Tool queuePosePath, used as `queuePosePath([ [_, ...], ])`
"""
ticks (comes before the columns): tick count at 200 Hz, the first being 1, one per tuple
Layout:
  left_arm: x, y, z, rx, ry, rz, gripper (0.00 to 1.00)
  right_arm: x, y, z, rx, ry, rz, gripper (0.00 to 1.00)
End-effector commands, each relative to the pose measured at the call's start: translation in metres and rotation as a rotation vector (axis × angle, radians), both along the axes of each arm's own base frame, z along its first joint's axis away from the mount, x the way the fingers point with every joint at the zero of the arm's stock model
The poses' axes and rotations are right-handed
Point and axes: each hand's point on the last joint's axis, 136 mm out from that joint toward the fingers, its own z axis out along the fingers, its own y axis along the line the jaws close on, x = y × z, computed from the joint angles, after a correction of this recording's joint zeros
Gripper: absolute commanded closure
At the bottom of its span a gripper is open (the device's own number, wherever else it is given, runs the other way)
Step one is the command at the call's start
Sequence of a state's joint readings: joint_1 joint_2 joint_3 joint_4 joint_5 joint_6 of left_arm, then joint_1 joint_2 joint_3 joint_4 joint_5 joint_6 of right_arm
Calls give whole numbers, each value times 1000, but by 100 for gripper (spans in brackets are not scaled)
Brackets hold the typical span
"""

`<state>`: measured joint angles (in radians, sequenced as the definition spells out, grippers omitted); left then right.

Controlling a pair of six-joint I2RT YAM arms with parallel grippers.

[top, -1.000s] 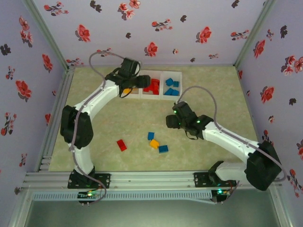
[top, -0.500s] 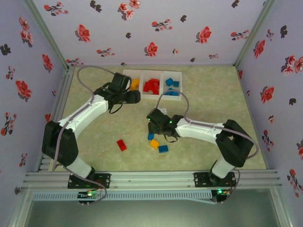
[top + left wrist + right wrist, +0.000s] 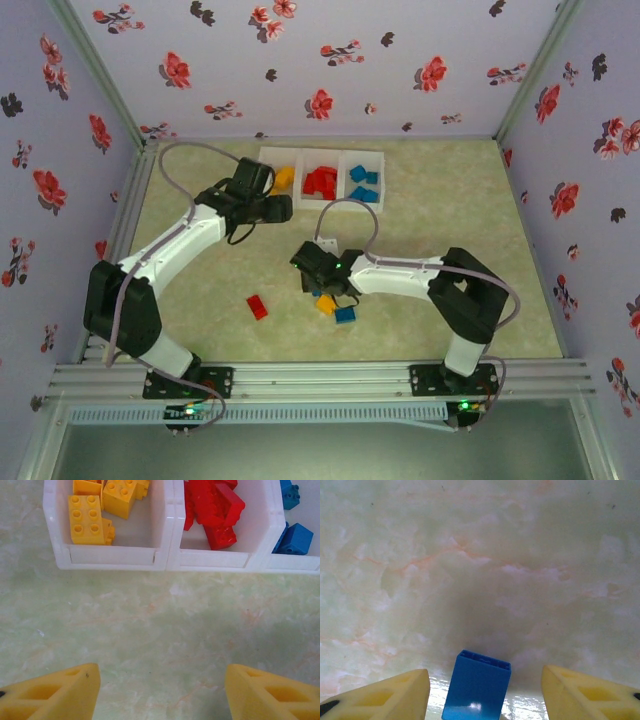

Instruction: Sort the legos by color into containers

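On the marbled worktop (image 3: 480,555), a blue brick (image 3: 477,692) points lengthwise ahead between the right fingers (image 3: 385,695), which are spread clear of it; the left fingers (image 3: 55,692) gape empty.

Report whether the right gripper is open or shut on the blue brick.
Open: the right gripper straddles the blue brick, a gap showing on both sides of it.

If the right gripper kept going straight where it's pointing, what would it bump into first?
Most likely the small blue plastic brick, standing between the right gripper's open yellow fingers. Behind it lies the pale marbled table.
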<state>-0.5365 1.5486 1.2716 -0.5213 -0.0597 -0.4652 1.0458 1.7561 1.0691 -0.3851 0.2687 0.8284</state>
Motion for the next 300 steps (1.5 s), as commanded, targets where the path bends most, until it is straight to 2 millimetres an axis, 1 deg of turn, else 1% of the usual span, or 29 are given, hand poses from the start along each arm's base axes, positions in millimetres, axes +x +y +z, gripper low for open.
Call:
queuePosePath([
  [1, -8, 6, 5, 17, -11, 1, 33, -2, 3, -4, -2, 11, -28, 39],
  [42, -9, 8, 5, 23, -11, 1, 33, -6, 8, -12, -3, 32, -19, 40],
  [111, -10, 8, 6, 24, -10, 1, 34, -7, 12, -19, -11, 48, -8, 44],
  [182, -12, 10, 7, 30, -9, -3, 34, -8, 16, -17, -7, 53, 10, 50],
  [222, -15, 12, 9, 34, -17, -6, 34, -8, 17, -16, -6, 55, 12, 50],
  [300, -21, 16, 21, 24, -43, -7, 34, -12, 4, -24, -62, 55, 8, 53],
])
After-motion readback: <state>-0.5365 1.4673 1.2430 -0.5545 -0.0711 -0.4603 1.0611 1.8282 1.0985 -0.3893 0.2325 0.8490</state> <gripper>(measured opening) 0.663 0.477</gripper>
